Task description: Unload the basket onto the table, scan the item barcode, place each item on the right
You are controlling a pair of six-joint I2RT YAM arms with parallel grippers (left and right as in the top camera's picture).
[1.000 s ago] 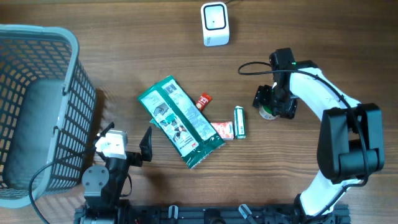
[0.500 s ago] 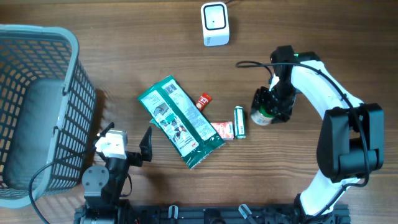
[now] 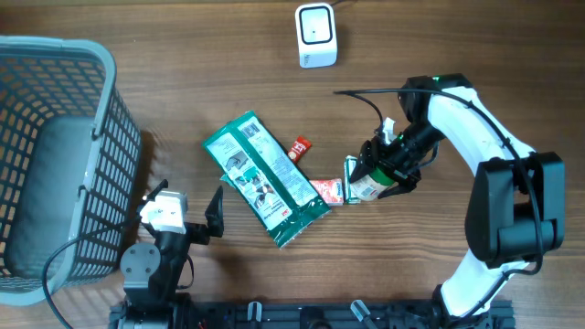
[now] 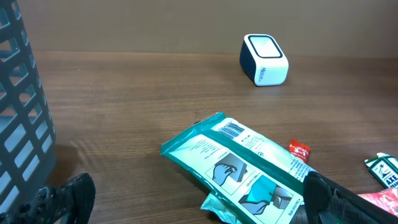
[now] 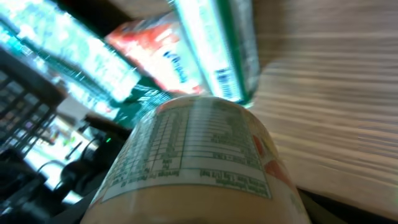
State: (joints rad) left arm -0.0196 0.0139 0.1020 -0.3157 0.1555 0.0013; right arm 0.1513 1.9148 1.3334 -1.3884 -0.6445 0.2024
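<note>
The right arm point(image 3: 475, 128) wears smooth white shells over its long links, with matte black housings at the joints and a boxy black block point(image 3: 514, 212) at its lower end. A small green light point(image 3: 431, 80) glows on the black joint at the far end of the white links, and a thin black cable point(image 3: 361, 95) loops out from the wrist. The left arm point(image 3: 146, 265) is mostly black, with a rounded grey base and a small white housing point(image 3: 164, 212) on top; a black lead point(image 3: 50, 270) curves away from it. Its fingers point(image 4: 348, 199) are black, blunt and matte, one of them showing a rough, pebbled surface.
</note>
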